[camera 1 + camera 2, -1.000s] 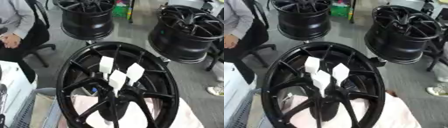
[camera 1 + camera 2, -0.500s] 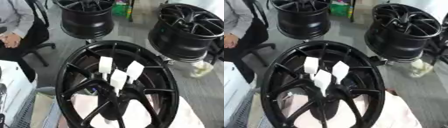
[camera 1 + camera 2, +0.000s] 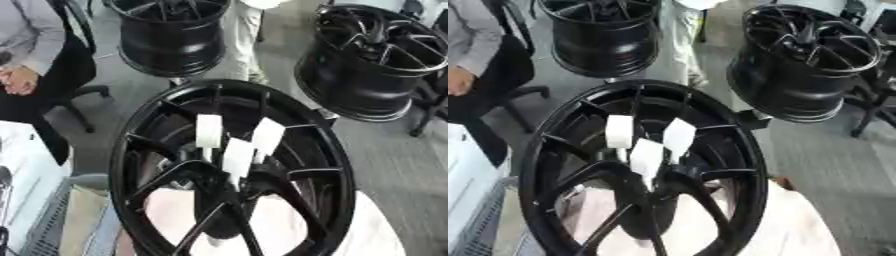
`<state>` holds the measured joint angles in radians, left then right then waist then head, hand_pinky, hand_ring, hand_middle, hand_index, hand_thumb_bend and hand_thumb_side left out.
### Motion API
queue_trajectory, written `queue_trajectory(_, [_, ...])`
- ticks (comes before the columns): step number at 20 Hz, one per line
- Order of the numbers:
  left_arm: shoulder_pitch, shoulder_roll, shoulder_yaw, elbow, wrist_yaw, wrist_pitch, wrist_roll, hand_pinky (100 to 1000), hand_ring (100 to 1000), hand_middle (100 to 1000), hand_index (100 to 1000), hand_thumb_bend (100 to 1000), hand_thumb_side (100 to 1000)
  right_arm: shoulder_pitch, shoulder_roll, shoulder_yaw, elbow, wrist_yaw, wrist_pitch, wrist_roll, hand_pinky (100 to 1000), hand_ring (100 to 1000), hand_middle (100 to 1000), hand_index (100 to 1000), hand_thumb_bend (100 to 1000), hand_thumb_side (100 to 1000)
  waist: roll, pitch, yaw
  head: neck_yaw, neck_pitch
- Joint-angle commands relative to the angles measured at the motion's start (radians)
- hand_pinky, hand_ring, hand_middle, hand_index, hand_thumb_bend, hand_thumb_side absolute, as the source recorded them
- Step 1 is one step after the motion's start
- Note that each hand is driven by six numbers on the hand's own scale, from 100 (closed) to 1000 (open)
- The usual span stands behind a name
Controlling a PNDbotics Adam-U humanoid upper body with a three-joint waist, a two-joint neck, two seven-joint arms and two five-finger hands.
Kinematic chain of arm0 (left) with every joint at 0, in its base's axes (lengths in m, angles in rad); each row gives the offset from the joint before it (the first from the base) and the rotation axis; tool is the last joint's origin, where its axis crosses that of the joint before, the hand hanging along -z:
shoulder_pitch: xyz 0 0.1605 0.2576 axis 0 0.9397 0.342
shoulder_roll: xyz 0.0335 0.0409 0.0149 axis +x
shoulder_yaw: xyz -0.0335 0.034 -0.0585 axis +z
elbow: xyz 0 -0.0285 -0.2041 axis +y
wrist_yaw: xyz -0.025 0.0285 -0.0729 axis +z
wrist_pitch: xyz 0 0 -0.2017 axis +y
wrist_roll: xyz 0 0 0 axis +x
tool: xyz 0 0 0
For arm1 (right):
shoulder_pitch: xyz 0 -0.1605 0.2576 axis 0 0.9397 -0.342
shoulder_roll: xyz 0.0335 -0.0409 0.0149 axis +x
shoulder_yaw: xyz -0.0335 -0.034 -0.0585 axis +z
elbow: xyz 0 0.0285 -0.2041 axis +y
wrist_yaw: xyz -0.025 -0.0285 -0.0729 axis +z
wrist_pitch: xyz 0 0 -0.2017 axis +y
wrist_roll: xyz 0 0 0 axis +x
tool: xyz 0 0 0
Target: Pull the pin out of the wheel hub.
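Wheel hub: a large black alloy wheel hub (image 3: 232,170) fills the centre and lower half of the frame, face towards the camera, its spokes running out from the middle to a glossy black rim.
Pins: three white flat-looking pins (image 3: 237,157) stand up from the middle of the hub, close together in a small cluster; one (image 3: 209,131) sits upper left, one (image 3: 268,136) upper right, and the first-named lower, between them. All three are seated in the hub; how deep they go cannot be told.
Cloth: a pale pinkish-white cloth (image 3: 794,227) shows through the spokes and past the lower right of the rim, beneath the hub.
Left hand: does not show in either eye view, so its state cannot be told.
Right hand: likewise outside both views; nothing can be said of its fingers.
Other wheels: a second black wheel (image 3: 171,35) stands at top centre-left of the frame, and a third black wheel (image 3: 807,60) stands at upper right, tilted so its spoked face turns up and to the right. Both are well apart from the hub in front.
Floor: grey floor (image 3: 398,165) lies to the right of the hub.
Left edge: a white surface (image 3: 22,175) occupies the lower left, beside the hub's rim.
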<state>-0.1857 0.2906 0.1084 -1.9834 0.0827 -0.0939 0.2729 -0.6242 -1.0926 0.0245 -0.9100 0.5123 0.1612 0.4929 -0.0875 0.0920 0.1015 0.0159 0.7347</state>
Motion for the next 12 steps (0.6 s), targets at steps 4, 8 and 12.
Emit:
queue_trajectory(4, [-0.008, 0.018, 0.005, -0.017, -0.002, -0.001, -0.002, 768, 803, 627, 861, 113, 725, -0.022, -0.029, -0.025, -0.051, -0.040, 0.006, -0.050, 861, 859, 850, 888, 148, 308, 0.003, -0.014, -0.003, 0.000, -0.002])
queue_trajectory(8, [-0.010, 0.018, 0.004, -0.017, -0.003, -0.003, -0.002, 768, 803, 627, 861, 111, 724, 0.009, 0.003, -0.055, -0.228, -0.211, 0.029, -0.178, 822, 790, 797, 840, 100, 481, 0.005, -0.012, -0.004, 0.004, -0.004])
queue_trajectory(12, [-0.013, 0.018, 0.003, -0.017, -0.003, -0.004, -0.003, 768, 803, 627, 861, 110, 724, 0.069, 0.040, -0.075, -0.468, -0.400, 0.059, -0.324, 809, 768, 775, 814, 100, 526, 0.007, -0.011, -0.006, 0.005, -0.005])
